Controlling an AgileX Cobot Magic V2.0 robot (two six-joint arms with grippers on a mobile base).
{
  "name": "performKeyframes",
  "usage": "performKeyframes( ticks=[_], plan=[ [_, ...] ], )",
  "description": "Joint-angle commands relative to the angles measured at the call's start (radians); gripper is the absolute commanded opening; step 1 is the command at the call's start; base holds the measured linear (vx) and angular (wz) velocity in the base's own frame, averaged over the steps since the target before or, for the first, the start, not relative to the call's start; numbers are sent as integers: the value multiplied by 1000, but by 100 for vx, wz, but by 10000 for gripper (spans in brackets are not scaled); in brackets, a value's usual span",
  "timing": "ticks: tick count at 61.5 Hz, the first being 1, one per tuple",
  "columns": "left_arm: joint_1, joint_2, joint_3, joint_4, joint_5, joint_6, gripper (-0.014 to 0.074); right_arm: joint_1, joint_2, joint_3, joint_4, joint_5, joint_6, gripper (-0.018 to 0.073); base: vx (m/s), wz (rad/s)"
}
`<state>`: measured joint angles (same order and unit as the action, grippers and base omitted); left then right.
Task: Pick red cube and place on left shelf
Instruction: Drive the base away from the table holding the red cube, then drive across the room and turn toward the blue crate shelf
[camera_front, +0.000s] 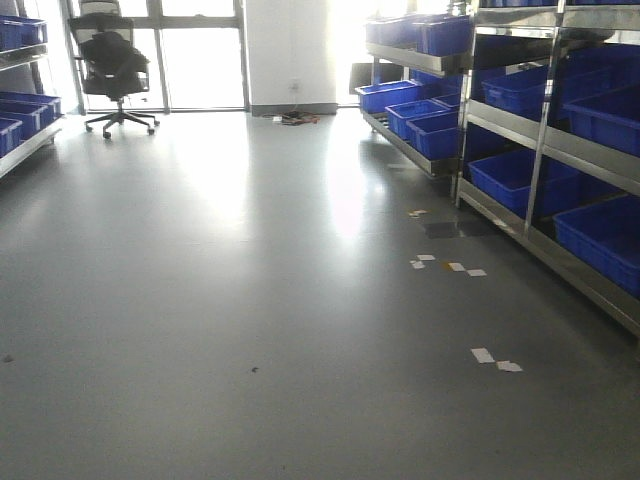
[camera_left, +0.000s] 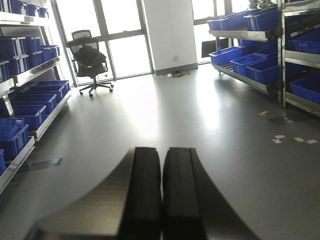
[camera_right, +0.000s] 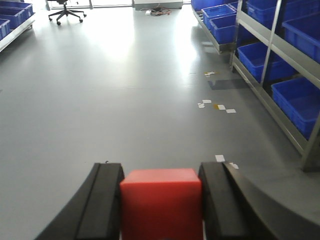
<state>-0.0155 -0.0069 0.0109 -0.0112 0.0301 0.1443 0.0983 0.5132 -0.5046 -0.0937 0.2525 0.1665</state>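
Between my right jaws sits the red cube (camera_right: 161, 202), clamped by its two flat side faces; it looks stiff, light and smooth, so a square hold suits. My left jaws are together, holding nothing. Farther off, the left shelf (camera_left: 47, 119) carries open blue crates (camera_left: 27, 112); contents unclear.

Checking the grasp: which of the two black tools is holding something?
The right tool, clamped on the red cube; the left tool is shut with nothing in it.
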Motion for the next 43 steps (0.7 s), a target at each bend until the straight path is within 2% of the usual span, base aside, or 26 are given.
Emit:
performKeyframes(
  ticks=[1,25,43],
  plan=[
    [-5,7,22,-5,-91,1,106,-7,6,-29,-14,-86,-3,59,8,50],
    [-5,7,22,-5,-91,1,106,-7,4,-28,-14,-84,-3,59,12,24],
    [-5,7,22,-5,-91,1,106,-7,4,-28,-14,-84,-3,59,26,13]
  ],
)
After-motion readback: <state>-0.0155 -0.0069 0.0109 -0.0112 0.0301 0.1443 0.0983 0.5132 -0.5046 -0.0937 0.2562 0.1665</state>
